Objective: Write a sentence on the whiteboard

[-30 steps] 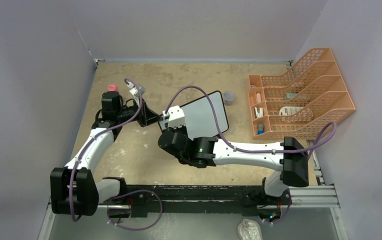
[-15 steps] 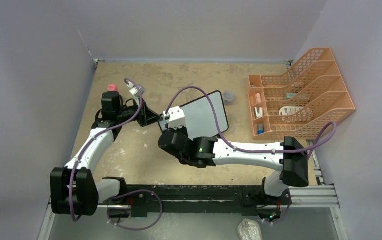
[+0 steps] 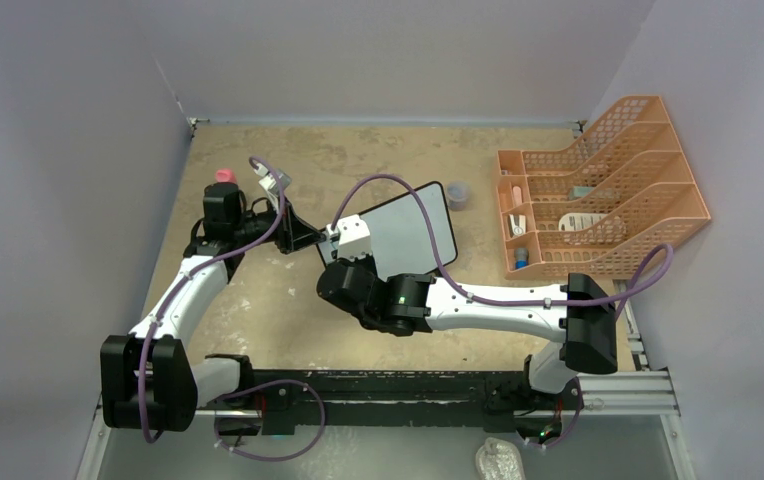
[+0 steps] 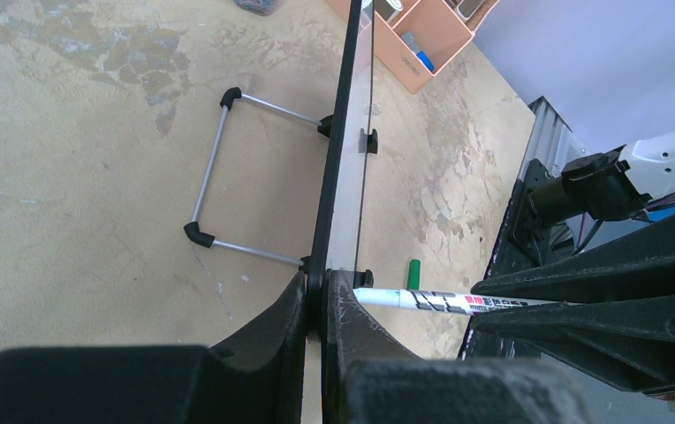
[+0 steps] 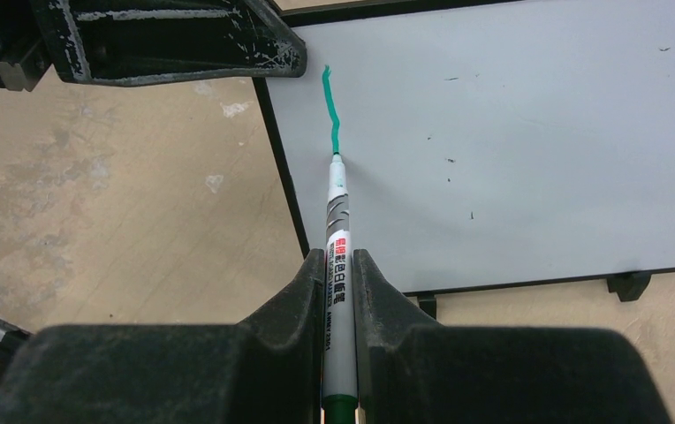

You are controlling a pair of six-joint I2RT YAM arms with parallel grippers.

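Note:
The whiteboard [image 3: 416, 232] stands tilted mid-table, its white face [image 5: 511, 132] towards the right wrist camera. My left gripper [image 4: 323, 300] is shut on the board's black frame [image 4: 343, 159] at its left edge. My right gripper [image 5: 339, 274] is shut on a grey-white marker [image 5: 339, 256] whose tip touches the board near its upper left corner. Of the sentence, only one wavy green stroke [image 5: 330, 110] shows, running up from the tip. In the left wrist view the marker [image 4: 458, 303] points at the board from the right.
A green marker cap [image 4: 413, 273] lies on the table beside the board. The board's wire stand [image 4: 219, 168] sticks out behind it. An orange file organiser [image 3: 598, 190] stands at the right, a small dark pot [image 3: 457, 195] beyond the board, and a pink object [image 3: 224, 175] far left.
The right arm's wrist has shifted very slightly towards the near side with the marker. The left arm and the board have not moved.

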